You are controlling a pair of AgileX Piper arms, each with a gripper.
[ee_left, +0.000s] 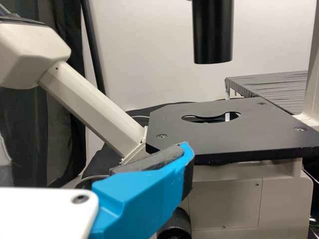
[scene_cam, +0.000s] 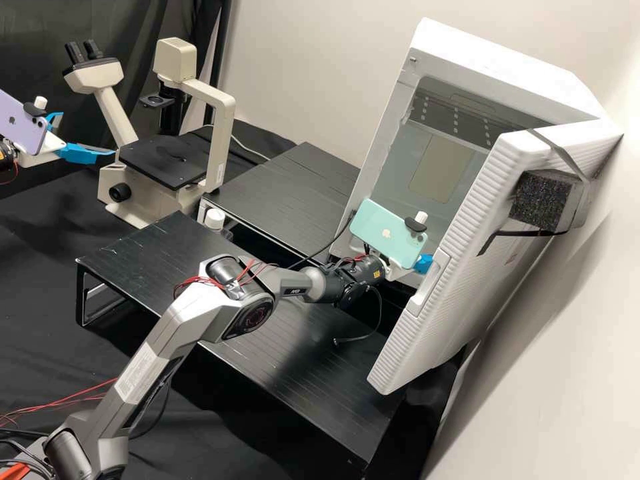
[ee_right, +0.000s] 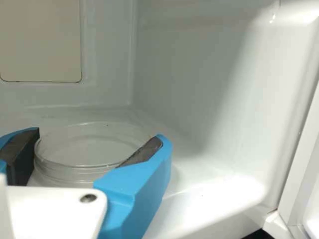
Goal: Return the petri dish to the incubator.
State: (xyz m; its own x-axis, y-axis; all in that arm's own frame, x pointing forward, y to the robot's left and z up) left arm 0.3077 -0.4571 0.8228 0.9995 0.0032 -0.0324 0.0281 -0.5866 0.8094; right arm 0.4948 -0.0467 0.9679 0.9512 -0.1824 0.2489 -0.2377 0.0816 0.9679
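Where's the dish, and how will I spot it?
Find the big white incubator with its door open. Low inside, the petri dish is between the two blue fingers of the right gripper. It's round and see-through; the fingers are solid blue.

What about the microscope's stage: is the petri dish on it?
No, the petri dish is inside the incubator, by its open front.

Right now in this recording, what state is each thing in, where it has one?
Incubator: door open.
Petri dish: lying flat inside the incubator, gripped at its sides.
Right gripper: closed on the petri dish.
Left gripper: open, beside the microscope.
Microscope: standing upright.
Phones: one mounted on each arm.
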